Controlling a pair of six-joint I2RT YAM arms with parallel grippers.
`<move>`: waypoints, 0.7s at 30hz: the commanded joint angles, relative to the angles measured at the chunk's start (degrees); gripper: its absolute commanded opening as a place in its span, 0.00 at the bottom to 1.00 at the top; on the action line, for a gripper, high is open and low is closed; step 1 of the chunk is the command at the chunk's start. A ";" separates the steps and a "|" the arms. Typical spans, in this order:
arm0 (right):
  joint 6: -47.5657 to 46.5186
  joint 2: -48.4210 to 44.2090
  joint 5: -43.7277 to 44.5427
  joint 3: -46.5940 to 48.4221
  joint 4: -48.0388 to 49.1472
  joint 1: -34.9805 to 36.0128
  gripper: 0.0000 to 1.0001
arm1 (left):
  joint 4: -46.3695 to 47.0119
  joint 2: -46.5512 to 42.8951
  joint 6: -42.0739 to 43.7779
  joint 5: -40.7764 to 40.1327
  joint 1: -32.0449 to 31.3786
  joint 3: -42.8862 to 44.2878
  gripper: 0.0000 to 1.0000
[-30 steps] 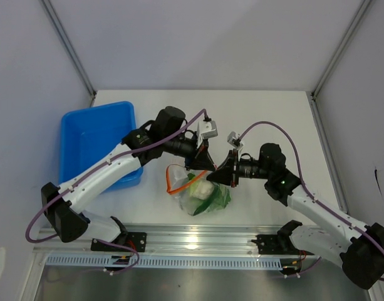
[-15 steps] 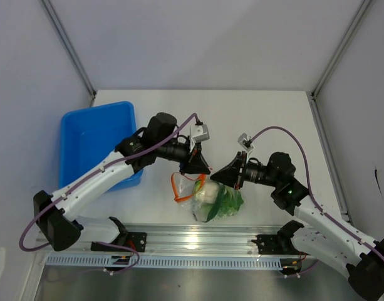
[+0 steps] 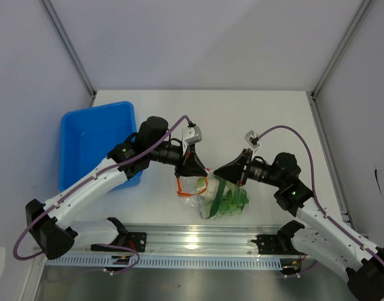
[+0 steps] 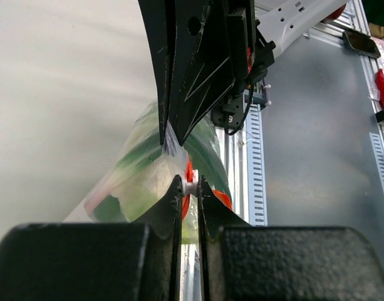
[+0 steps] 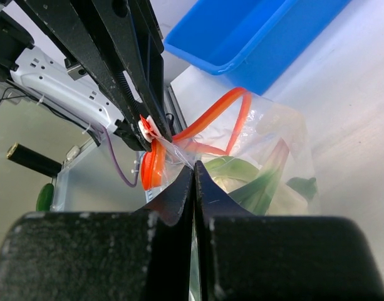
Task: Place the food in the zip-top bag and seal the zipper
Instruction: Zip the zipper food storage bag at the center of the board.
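The zip-top bag (image 3: pixel 224 199) hangs between my two grippers over the table. The food (image 3: pixel 228 202), pale leafy and green pieces, is inside it. The zipper (image 3: pixel 190 189) loops off the bag's left side as an orange-red strip. My left gripper (image 3: pixel 206 170) is shut on the zipper's white slider (image 4: pixel 192 182). My right gripper (image 3: pixel 217 173) is shut on the clear film at the bag's mouth (image 5: pixel 179 150), close beside the left fingertips. The right wrist view shows the zipper (image 5: pixel 207 119) partly open and the food (image 5: pixel 242 169) behind the film.
A blue bin (image 3: pixel 94 141) stands at the table's left, under my left arm, and also shows in the right wrist view (image 5: pixel 242 31). The metal rail (image 3: pixel 192 241) with the arm bases runs along the near edge.
Both grippers have moved only a little. The right arm has drawn back to the right. Both stay shut.
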 commanded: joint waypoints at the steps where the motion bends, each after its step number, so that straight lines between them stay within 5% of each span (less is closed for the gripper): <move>1: 1.31 -0.52 3.09 1.06 5.14 -1.39 0.00 | -0.69 -2.02 -1.06 4.66 0.69 -0.30 0.01; 9: 0.10 0.36 3.01 3.25 3.57 1.85 0.00 | 3.70 0.53 -5.97 5.36 0.69 0.40 0.01; 14: -7.97 3.96 -4.82 8.87 -7.23 3.44 0.02 | 1.61 2.54 -4.50 5.10 0.69 4.60 0.01; 16: -10.79 5.54 -6.84 11.24 -12.74 4.32 0.29 | -2.17 3.95 -3.09 5.36 0.69 7.07 0.00; 18: -15.37 6.34 -7.46 12.83 -16.37 4.85 0.45 | -4.80 4.83 -1.76 5.89 0.69 9.35 0.01; 21: -19.23 7.48 -8.60 14.77 -21.04 5.11 0.49 | -7.19 5.62 1.57 7.64 0.69 10.51 0.01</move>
